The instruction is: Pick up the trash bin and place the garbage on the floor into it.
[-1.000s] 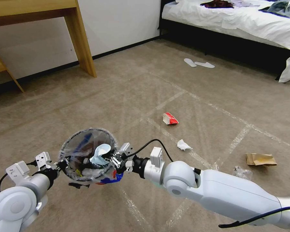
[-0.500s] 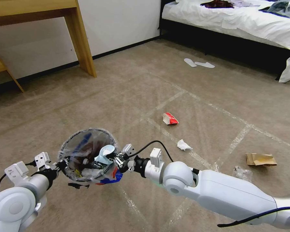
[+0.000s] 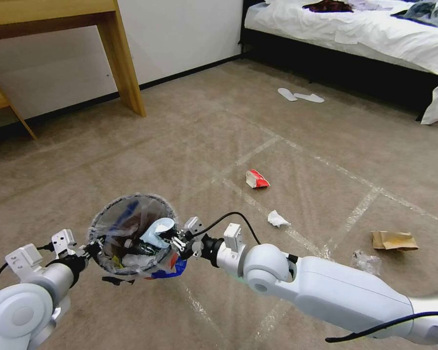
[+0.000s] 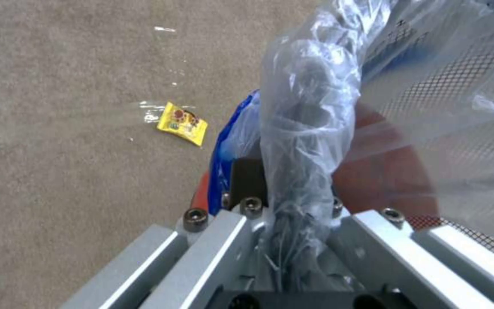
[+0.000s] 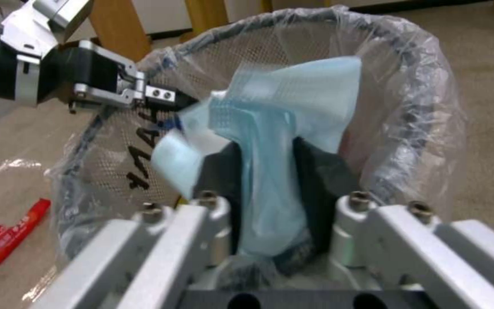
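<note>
Trash bin (image 3: pixel 131 233), mesh-walled and lined with crinkled clear plastic, hangs above the carpet (image 3: pixel 180 141), its rim pinched in the closed left gripper (image 3: pixel 90 249). At the opposite rim, the right gripper (image 3: pixel 173 238) is opening to release a blue mask (image 5: pixel 275 141) drooping over the opening. A crushed red-white carton (image 3: pixel 256 179), white tissue (image 3: pixel 277 218) and brown paper bag (image 3: pixel 394 240) lie on the carpet beyond.

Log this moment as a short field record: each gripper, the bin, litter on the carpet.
left gripper: shut on the trash bin rim, holding it above the floor
right gripper: opening to release blue mask, over the bin mouth
litter on floor: red-white carton, white tissue, brown paper bag, yellow wrapper
</note>
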